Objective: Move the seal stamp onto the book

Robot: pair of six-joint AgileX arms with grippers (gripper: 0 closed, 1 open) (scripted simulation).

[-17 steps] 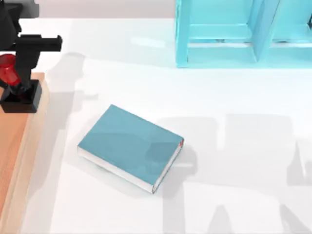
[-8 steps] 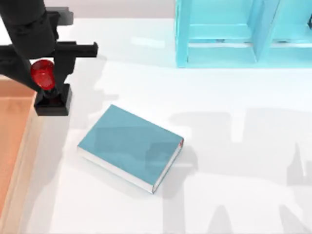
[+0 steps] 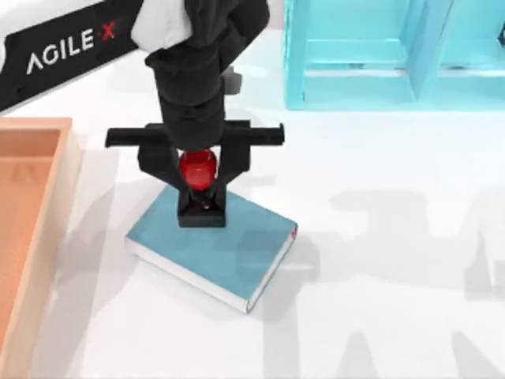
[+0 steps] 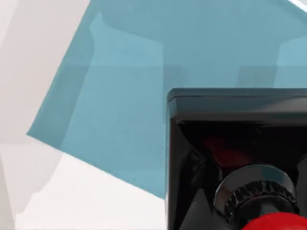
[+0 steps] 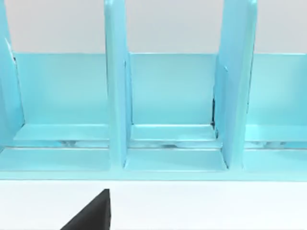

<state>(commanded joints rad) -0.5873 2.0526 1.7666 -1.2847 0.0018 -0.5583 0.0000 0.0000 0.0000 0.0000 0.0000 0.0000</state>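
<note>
The teal-blue book point(image 3: 237, 249) lies flat at the table's middle, tilted, with white page edges and a small red mark at its right corner. My left gripper point(image 3: 198, 170) hangs over the book's far-left part, shut on the red knob of the seal stamp point(image 3: 199, 189). The stamp's black block base is above the cover; I cannot tell whether it touches. In the left wrist view the stamp's black base point(image 4: 230, 143) fills the near side, with the book's cover point(image 4: 134, 96) spread under it.
A light-blue shelf unit point(image 3: 379, 55) stands at the back right, and faces the right wrist camera as open compartments point(image 5: 168, 96). An orange wooden tray point(image 3: 31, 221) lies along the table's left edge. White table surface lies open to the right of the book.
My left gripper has carried the seal stamp from over the tray at the far left rightwards and towards the front, to above the book. The book has not moved.
</note>
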